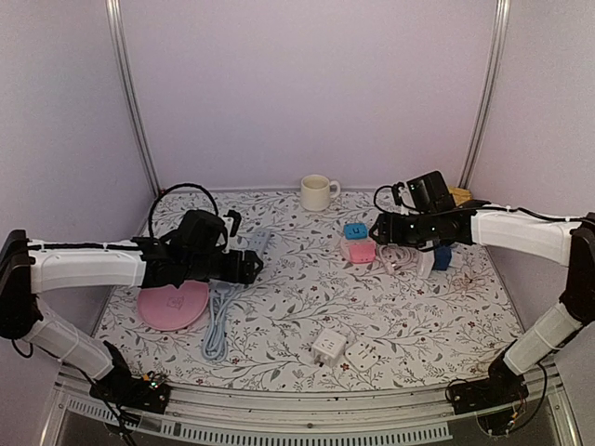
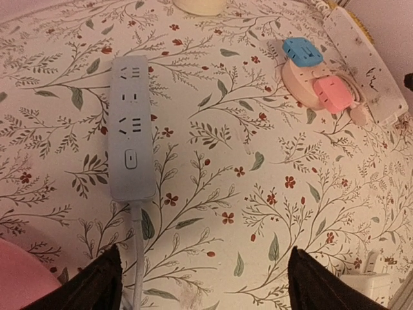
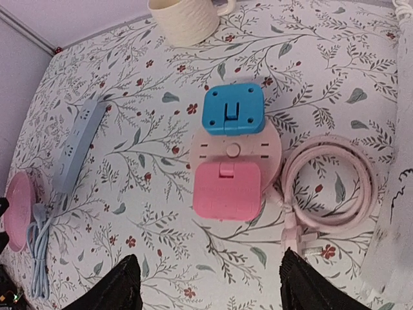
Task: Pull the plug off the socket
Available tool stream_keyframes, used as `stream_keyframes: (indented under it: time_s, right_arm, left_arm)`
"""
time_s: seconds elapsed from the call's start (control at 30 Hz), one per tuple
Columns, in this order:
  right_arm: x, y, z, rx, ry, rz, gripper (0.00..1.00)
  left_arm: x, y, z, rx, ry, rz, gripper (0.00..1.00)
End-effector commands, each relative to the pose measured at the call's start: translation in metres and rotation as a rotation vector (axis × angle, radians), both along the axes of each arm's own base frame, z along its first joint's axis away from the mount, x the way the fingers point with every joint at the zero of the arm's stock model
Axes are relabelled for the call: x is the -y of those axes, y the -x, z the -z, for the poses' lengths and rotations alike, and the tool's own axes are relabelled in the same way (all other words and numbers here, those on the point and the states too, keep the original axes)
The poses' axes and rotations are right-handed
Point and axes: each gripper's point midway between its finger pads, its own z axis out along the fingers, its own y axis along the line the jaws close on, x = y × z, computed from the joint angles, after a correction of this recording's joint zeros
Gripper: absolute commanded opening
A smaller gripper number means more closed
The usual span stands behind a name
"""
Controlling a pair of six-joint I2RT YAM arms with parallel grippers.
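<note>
Right gripper (image 3: 210, 284), jaws spread and empty, hovers above the round socket (image 3: 213, 150); left gripper (image 2: 203, 278) gapes too. Approach stage: next, likely descend and clamp the pink plug (image 3: 227, 190).

A lab test booth: white walls (image 1: 307, 93), aluminium posts (image 1: 130, 93), floral-clothed table (image 1: 307, 297).

- The desk (image 1: 418, 316) wears a cream cloth printed with grey-green leafy sprigs and small red flowers.
- The round socket (image 3: 235, 150) is pale pink. It carries a bright blue plug (image 3: 232, 108) and a pink plug (image 3: 227, 190) (a stronger pink than the socket).
- The coiled cable (image 3: 329, 181), right of the frame, is pale pink.
- The mug (image 3: 184, 19), top of the frame, is cream.
- The power strip (image 2: 131, 126) is pale grey-blue; its cord (image 1: 218, 325) is light blue.
- The disc (image 1: 174, 305), lower left, is pink.
- The adapter (image 1: 328, 347), lower middle, is white.
</note>
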Motion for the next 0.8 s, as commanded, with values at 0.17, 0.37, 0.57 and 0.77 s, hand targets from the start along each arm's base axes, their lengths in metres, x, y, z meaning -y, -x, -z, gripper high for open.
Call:
stream_keyframes:
  time_s: [0.17, 0.37, 0.57, 0.77]
  right_arm:
    - [-0.021, -0.081, 0.018, 0.003, 0.122, -0.027, 0.76]
    - [-0.033, -0.127, 0.041, -0.009, 0.219, -0.006, 0.86]
    - [-0.038, -0.146, 0.066, -0.048, 0.292, 0.003, 0.88]
    - [-0.043, -0.147, 0.090, -0.078, 0.340, -0.001, 0.88]
  left_arm:
    - [0.001, 0.010, -0.010, 0.015, 0.045, 0.003, 0.89]
    - [0.000, 0.010, -0.014, 0.020, 0.047, 0.000, 0.89]
    - [0.000, 0.011, -0.017, 0.023, 0.052, 0.004, 0.89]
    - [0.003, 0.010, -0.021, 0.027, 0.066, 0.009, 0.89]
